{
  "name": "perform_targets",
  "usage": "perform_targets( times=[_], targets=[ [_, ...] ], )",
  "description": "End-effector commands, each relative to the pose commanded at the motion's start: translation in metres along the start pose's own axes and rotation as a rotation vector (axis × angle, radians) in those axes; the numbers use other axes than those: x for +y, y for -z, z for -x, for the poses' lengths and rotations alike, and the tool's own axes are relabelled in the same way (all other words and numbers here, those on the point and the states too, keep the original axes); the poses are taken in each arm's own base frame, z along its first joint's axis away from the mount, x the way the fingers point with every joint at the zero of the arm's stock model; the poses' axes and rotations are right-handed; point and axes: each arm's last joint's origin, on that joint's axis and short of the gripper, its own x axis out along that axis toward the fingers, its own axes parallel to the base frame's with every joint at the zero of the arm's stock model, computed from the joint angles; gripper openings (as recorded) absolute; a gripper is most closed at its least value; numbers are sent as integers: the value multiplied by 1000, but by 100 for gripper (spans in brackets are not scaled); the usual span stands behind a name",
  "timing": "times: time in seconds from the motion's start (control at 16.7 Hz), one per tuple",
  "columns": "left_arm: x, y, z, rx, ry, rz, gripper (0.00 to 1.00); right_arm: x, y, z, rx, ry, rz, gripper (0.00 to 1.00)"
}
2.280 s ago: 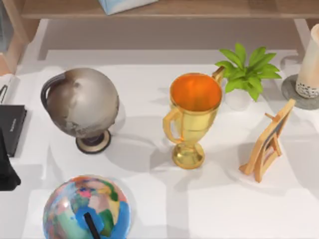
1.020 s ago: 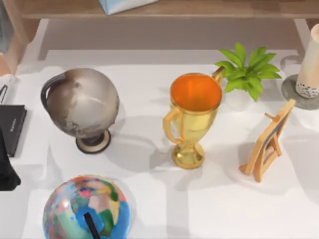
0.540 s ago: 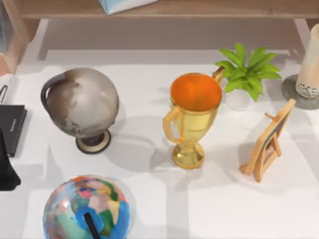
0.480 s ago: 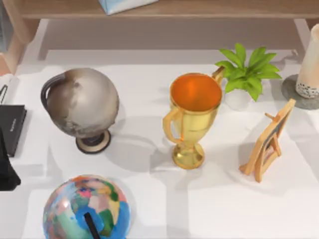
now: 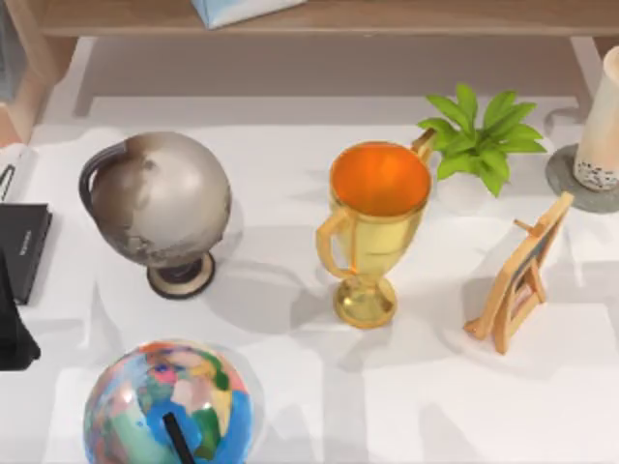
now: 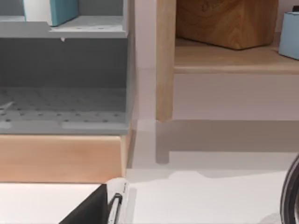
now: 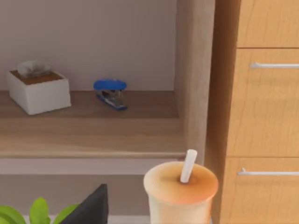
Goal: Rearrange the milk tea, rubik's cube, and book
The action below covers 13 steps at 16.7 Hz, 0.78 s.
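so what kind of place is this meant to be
Likely a study or home-office desk: two globes and a gold trophy stand on the white table, with a blue stapler on the wooden shelf behind.

Milk tea [image 5: 602,126] cut by top view's right edge — we see only its left part, pearls near base, grey coaster [image 5: 580,184] also clipped. In right wrist view, cup cut at bottom edge, lid and straw visible. Colourful globe [image 5: 166,406] cut by bottom edge. Flat black book [image 5: 21,246] cut at left edge. Dark arm part [image 5: 12,324] at left edge — we cannot tell its fingers. Pale blue-white item [image 5: 237,10] on shelf clipped at top.
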Motion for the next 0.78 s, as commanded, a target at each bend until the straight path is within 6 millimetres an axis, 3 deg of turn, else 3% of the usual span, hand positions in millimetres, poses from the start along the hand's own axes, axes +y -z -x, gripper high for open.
perform_targets(
  times=[0.18,0.36,0.48,0.78],
  targets=[
    [0,0,0,0,0,0,100,-5,57,17,7,-2,0,100],
    [0,0,0,0,0,0,100,-7,91,21,11,-4,0,100],
    [0,0,0,0,0,0,100,-8,100,21,12,-5,0,100],
    [0,0,0,0,0,0,100,-8,100,21,12,-5,0,100]
  ],
)
